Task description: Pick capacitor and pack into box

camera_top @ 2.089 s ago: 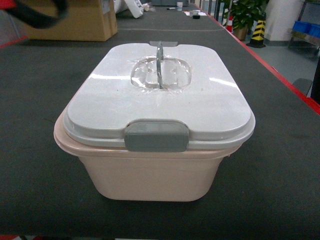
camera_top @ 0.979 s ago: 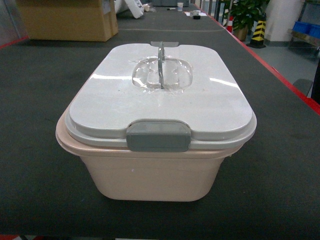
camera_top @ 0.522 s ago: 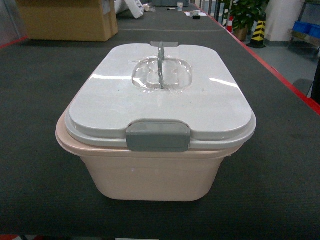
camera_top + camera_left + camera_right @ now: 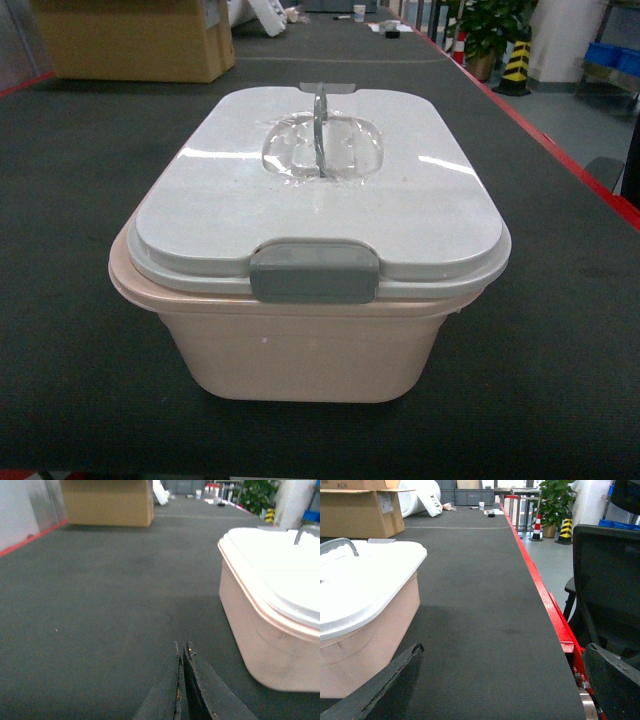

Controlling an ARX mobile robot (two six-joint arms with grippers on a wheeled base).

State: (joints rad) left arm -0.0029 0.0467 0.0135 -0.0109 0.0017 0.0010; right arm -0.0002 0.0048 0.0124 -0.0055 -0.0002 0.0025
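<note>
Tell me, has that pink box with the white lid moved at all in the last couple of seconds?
No. In the head view the box sits in almost the same spot relative to the cardboard carton behind it; the slight wobble looks like the camera shifting, not the box.

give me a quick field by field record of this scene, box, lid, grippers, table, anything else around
box: pale pink plastic box, upright in the middle of the table
lid: grey-white plastic lid closed on the box, grey front latch down, grey handle upright
capacitor: none visible in any view
left gripper: fingers together, low over the mat, left of the box, holding nothing
right gripper: fingers spread wide, right of the box, holding nothing
table: dark grey mat with a red edge
background: brown cardboard carton, potted green plant
</note>
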